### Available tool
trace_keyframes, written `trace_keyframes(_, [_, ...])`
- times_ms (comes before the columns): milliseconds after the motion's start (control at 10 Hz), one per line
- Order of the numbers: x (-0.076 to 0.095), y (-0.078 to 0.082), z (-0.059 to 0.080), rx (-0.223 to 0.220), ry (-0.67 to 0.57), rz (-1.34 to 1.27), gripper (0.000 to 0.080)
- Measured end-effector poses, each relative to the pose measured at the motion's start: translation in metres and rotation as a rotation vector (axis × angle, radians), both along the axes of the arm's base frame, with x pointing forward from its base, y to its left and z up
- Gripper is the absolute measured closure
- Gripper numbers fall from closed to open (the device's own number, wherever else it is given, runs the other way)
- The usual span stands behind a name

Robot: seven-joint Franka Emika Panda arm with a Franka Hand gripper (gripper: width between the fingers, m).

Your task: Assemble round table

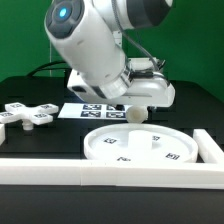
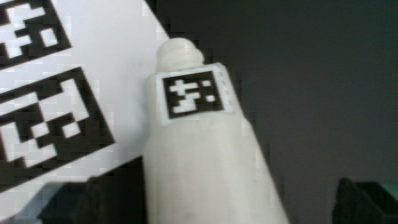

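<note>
— Disc first: where's the large white rimmed plastic disc (image 1: 137,146)?

— On the black table, my landmark. The white cross-shaped plastic piece (image 1: 28,115) lies well apart from it, toward the exterior view's left.

— And the post?

— The short white cylindrical post (image 2: 199,140) lies beyond the disc, beside the marker board (image 2: 63,90), between my spread fingers.

— Pincer?

— My gripper (image 2: 210,195) is wide open, holding nothing. I'd centre over the post and descend squarely before closing.

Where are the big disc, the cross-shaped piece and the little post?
Disc (image 1: 140,147): exterior view, on its flat top face.
Cross piece (image 1: 30,115): exterior view, at the centre where its arms meet.
Post (image 2: 199,150): wrist view, on its white side below the marker.
</note>
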State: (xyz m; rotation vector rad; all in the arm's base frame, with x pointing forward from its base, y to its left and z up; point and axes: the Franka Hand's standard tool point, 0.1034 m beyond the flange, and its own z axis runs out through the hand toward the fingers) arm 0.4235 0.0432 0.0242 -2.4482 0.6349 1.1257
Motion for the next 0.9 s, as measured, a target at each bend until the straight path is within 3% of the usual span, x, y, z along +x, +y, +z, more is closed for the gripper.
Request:
trace_keyframes(300, [-0.007, 0.004, -0.008, 0.097, 0.158, 0.027, 0.0150])
trace_keyframes(700, [-0.007, -0.004, -0.016, 0.089, 0.156, 0.019, 0.0150])
trace_keyframes(800, [-0.006, -0.004, -0.016, 0.090, 0.152, 0.020, 0.0237])
trace_keyframes(900, [-0.006, -0.004, -0.016, 0.091, 0.152, 0.022, 0.0237])
